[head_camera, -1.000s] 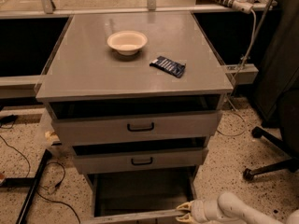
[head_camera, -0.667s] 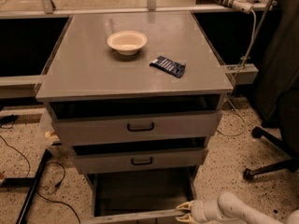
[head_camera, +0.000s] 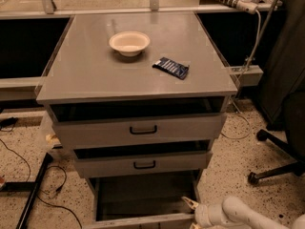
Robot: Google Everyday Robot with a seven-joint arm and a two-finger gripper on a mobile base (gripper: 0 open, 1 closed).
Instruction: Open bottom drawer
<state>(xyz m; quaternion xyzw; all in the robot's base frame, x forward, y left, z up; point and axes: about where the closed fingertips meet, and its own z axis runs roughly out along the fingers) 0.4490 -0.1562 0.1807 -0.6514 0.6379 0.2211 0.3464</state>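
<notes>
The bottom drawer [head_camera: 143,194] stands pulled out at the foot of the grey cabinet. Its empty inside shows, and its front edge [head_camera: 138,220] lies along the bottom of the camera view. Its handle is out of view. My gripper [head_camera: 191,213] on its white arm [head_camera: 238,214] is at the right end of that front edge, at the lower right of the view. The top drawer [head_camera: 138,129] and the middle drawer [head_camera: 143,164] each stand slightly ajar, with black bar handles.
A white bowl [head_camera: 129,42] and a dark blue packet [head_camera: 171,67] lie on the cabinet top [head_camera: 95,75]. An office chair base [head_camera: 279,161] stands on the speckled floor at the right. Cables and a black bar [head_camera: 31,199] lie at the left.
</notes>
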